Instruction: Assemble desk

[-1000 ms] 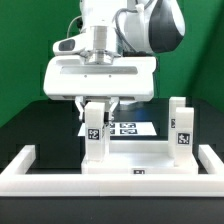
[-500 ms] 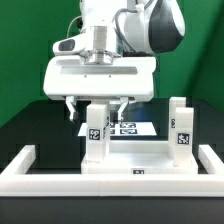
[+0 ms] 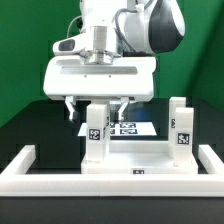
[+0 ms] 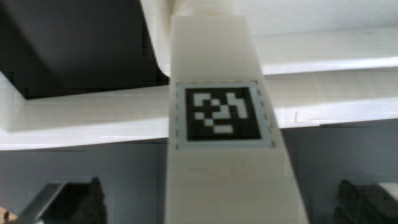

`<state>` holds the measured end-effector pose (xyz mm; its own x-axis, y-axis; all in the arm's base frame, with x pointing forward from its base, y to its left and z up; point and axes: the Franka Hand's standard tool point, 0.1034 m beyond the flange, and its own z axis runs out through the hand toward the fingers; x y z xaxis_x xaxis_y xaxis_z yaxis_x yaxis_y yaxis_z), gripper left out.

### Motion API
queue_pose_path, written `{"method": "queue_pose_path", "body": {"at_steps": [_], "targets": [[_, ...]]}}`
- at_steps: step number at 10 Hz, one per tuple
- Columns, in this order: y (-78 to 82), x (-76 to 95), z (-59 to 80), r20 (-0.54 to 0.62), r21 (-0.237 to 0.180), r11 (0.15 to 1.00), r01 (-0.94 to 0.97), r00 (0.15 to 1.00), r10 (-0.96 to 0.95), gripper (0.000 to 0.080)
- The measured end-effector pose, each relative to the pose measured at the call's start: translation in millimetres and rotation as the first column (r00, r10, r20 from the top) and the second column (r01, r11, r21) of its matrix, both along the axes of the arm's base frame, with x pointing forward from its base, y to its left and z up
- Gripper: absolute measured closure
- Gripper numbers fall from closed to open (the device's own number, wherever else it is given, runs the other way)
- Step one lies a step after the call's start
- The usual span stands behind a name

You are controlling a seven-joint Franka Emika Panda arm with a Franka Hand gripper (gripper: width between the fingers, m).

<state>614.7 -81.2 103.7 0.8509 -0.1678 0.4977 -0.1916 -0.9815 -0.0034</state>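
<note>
The black bench (image 3: 30, 120) carried the desk top (image 3: 130, 160) inside a long white border wall (image 3: 110, 185); behind the top, the marker board (image 3: 135, 127) lay flat.

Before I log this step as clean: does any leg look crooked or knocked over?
Nothing stands out. The leg below the open gripper stands upright on the desk top, and so do the two legs at the exterior view's right. No part looks tipped or damaged.
</note>
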Motion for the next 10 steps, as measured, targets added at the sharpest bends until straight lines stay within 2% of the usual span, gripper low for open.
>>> {"method": "queue_pose_path", "body": {"at_steps": [1, 2, 3, 5, 6, 7, 8, 9, 10], "targets": [[7.5, -2.9, 5.0, -0.075, 0.076, 0.997, 0.005, 0.997, 0.001, 0.015], [10.8, -1.7, 15.8, -0.125, 0.129, 0.992, 0.016, 0.992, 0.0, 0.015], [12.1, 0.4, 18.7, -0.147, 0.148, 0.989, 0.025, 0.989, -0.003, 0.015], [20.8, -4.0, 9.9, -0.301, 0.219, 0.975, 0.04, 0.953, 0.029, 0.015], [15.6, -2.7, 3.9, -0.355, 0.232, 0.971, 0.049, 0.934, 0.038, 0.015], [13.9, -9.5, 1.6, -0.446, 0.25, 0.967, 0.051, 0.892, 0.069, 0.015], [6.3, -8.4, 8.1, -0.494, 0.252, 0.967, 0.043, 0.865, 0.091, 0.015], [0.1, -3.0, 11.0, -0.488, 0.247, 0.967, 0.062, 0.87, 0.069, 0.015], [4.6, -3.0, 9.7, -0.492, 0.249, 0.966, 0.072, 0.868, 0.063, 0.015]]}}
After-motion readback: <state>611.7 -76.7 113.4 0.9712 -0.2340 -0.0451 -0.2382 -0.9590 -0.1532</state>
